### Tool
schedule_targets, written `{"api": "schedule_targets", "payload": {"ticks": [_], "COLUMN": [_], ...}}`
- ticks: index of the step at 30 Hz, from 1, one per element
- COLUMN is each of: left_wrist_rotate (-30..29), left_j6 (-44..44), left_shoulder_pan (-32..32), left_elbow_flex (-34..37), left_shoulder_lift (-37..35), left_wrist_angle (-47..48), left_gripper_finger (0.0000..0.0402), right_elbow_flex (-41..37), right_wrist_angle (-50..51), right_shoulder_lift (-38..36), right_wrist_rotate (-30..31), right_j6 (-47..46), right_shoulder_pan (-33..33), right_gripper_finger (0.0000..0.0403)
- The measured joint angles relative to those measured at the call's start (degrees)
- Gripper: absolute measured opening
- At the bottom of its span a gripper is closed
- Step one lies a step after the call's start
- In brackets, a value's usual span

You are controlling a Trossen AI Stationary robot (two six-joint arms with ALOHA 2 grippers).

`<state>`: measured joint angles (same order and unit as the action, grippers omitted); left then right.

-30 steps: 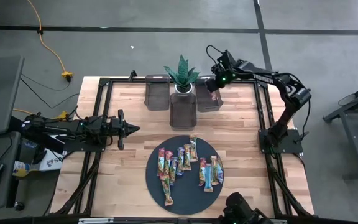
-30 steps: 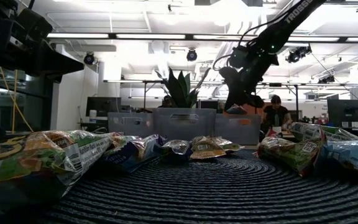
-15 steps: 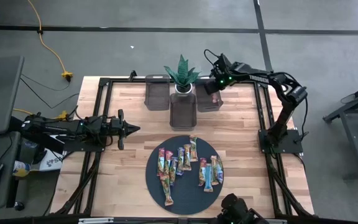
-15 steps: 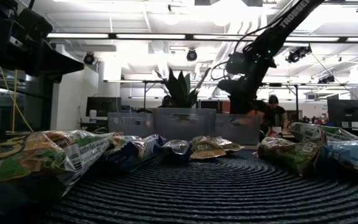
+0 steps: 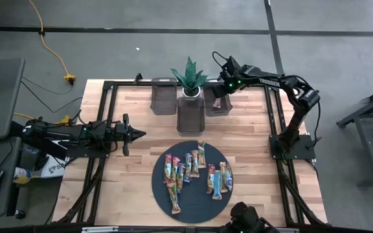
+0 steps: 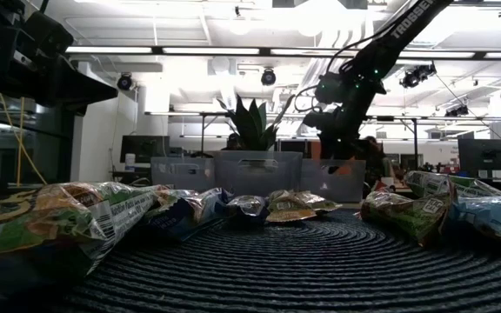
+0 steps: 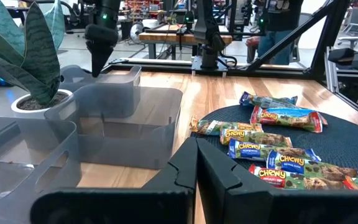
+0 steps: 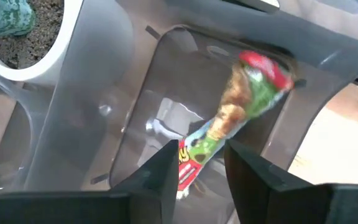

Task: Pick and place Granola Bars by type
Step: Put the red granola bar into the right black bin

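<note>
With the right gripper (image 8: 197,163) poised over the rightmost grey bin (image 5: 217,105) at about 1 o'clock on the table, a red-and-green granola bar (image 8: 229,127) sits between and beyond its fingers. They stand partly apart, a gap showing on each side of the wrapper, so it reads as let go or about to be. Can't tell if the bar has settled on the bin floor or is leaning on the wall.

Risks, as I judge them:
- Bar looks tilted, top end near the bin rim; if it props there it could hang on the edge or tip out.
- Lower end of the wrapper lies right between the fingertips; lifting away could snag it and drag it back out.
- Plant pot (image 5: 190,90) sits just beside this bin at 12 o'clock; a sloppy retreat could clip the leaves.

Remaining granola bars (image 5: 193,169) lie spread on the dark round mat (image 5: 162,188) at 6 o'clock, some touching, so a later pick may grab two.

Left gripper (image 7: 196,163) waits at 9 o'clock, fingers pressed together, holding nothing.
</note>
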<state>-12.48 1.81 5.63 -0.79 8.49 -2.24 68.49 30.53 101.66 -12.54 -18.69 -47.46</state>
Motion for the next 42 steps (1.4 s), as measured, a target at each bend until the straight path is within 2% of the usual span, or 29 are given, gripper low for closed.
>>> {"api": "schedule_targets", "payload": {"ticks": [8,16,22,31,42], "left_wrist_rotate": [0.0,0.0,0.0,0.0,0.0], "left_j6": [0.0,0.0,0.0,0.0,0.0], "left_shoulder_pan": [0.0,0.0,0.0,0.0,0.0], "left_elbow_flex": [0.0,0.0,0.0,0.0,0.0], "left_shoulder_lift": [0.0,0.0,0.0,0.0,0.0], "left_wrist_angle": [0.0,0.0,0.0,0.0,0.0], "left_gripper_finger": [0.0001,0.0001,0.0001,0.0001,0.0001], "right_elbow_flex": [0.0,0.0,0.0,0.0,0.0], "right_wrist_angle": [-0.2,4.2,10.4,18.5,24.3], "right_shoulder_lift": [-4.6,-14.7,-23.2,-31.6,-32.2], "right_wrist_rotate": [-0.7,0.0,-1.3,0.2,1.8], "right_j6": [2.6,3.7,2.1,-5.7,-22.9], "right_shoulder_pan": [-0.1,0.0,3.2,14.5,33.8], "right_gripper_finger": [0.012,0.012,0.0119,0.0119,0.0119]}}
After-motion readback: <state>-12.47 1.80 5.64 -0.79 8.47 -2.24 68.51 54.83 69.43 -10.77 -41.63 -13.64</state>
